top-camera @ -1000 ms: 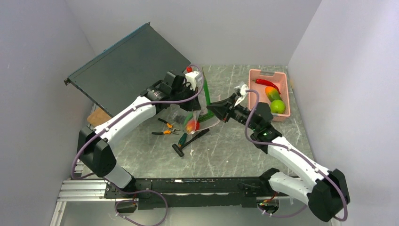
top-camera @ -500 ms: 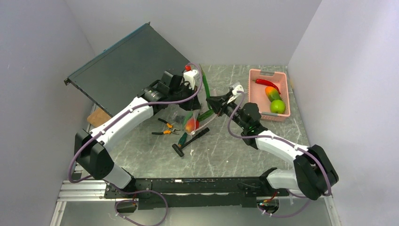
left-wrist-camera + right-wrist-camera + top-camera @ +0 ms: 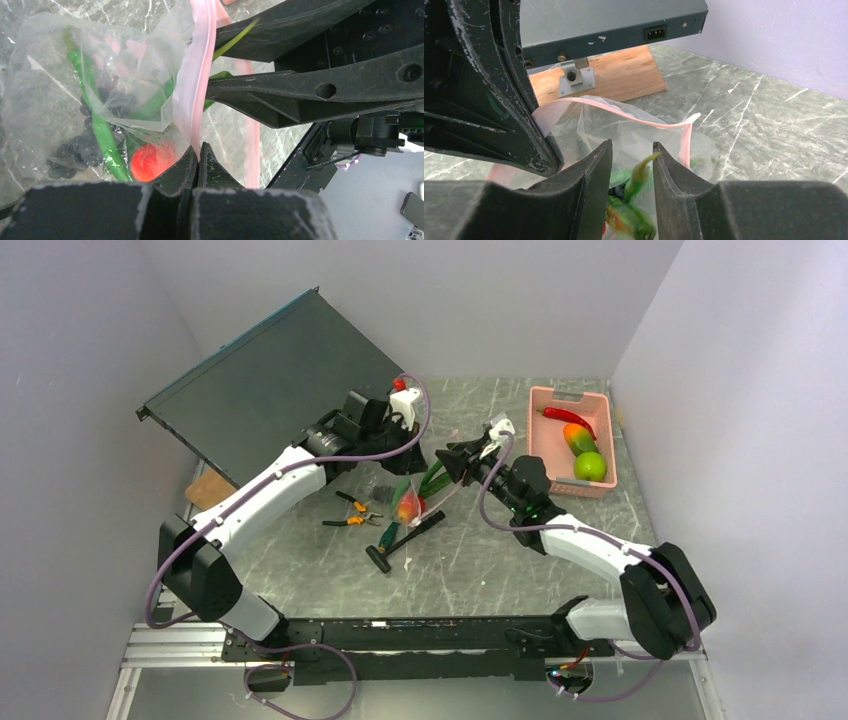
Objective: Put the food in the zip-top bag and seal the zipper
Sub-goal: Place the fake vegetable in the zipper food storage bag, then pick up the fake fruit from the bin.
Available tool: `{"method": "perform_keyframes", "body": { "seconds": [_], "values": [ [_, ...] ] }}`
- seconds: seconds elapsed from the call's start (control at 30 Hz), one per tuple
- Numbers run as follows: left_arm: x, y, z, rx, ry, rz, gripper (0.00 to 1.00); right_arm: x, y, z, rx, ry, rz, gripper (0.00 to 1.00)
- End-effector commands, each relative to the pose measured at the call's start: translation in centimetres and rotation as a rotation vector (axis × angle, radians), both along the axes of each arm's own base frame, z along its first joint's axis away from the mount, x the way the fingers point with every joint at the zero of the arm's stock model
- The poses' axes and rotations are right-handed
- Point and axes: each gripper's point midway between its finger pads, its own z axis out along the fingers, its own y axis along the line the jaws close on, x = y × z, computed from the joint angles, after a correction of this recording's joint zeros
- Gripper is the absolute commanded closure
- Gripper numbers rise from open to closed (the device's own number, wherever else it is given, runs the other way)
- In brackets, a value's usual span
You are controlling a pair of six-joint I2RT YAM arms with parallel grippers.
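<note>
Swung in lower and flatter than a second ago, the right arm (image 3: 585, 538) has brought the right gripper (image 3: 631, 149) closer to the left one. The cucumber (image 3: 431, 478), which stood up above the bag (image 3: 410, 502) then, now has only its top end sticking out of it, and the jaws have parted wider. Over the grey marbled table (image 3: 500, 560), the big dark metal box (image 3: 270, 390) leans at the back left, with a wooden board (image 3: 205, 490) showing under its near edge. From the left side the left arm (image 3: 270, 485) reaches to the middle of the table. There the left gripper (image 3: 198, 150) is clamped tight on the pink zipper (image 3: 200, 75), holding the mouth of the clear bag up. The right gripper sits right at that mouth. Its fingers (image 3: 589, 170) stand apart, and the cucumber's pale stem pokes up in the gap between them, pinched by neither as far as I can see. Well apart, at the back right, the pink basket (image 3: 537, 435) holds the red chili (image 3: 566, 417), the mango (image 3: 578, 440) and the green apple (image 3: 591, 467). Inside the bag, beside the cucumber, lie the red tomato (image 3: 150, 162) and the dark grapes (image 3: 75, 150). On the table just beside the bag, toward the near left, are the orange-handled pliers (image 3: 352, 512) and the green-handled screwdriver (image 3: 388, 537).
</note>
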Motion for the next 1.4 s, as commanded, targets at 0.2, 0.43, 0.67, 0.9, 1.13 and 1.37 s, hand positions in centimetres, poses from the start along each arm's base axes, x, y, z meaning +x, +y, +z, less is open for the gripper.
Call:
{"method": "perform_keyframes", "body": {
  "seconds": [0.2,0.43,0.67,0.9,1.13,1.37],
  "values": [
    [0.5,-0.5,2.5,-0.049,-0.059,-0.008,1.00,-2.7,-2.9,3.6,-0.033,0.007,-0.059,0.62],
    [0.6,-0.5,2.4,-0.045,-0.059,-0.003,1.00,-3.1,-10.8,4.6,-0.082,0.092,-0.427,0.46],
    [0.8,-0.4,2.0,-0.036,-0.058,0.003,1.00,-2.4,-20.1,1.6,-0.055,0.286,-0.859,0.35],
    [0.8,-0.3,2.2,-0.033,-0.068,0.007,1.00,0.9,-24.9,-3.0,0.044,0.570,-0.913,0.35],
    [0.6,-0.4,2.5,-0.045,-0.064,-0.001,1.00,4.8,-28.9,-4.5,0.087,0.740,-0.990,0.33],
    [0.5,-0.5,2.6,-0.053,-0.062,-0.006,1.00,7.9,-31.3,-7.8,0.065,0.854,-1.024,0.30]
  ]
}}
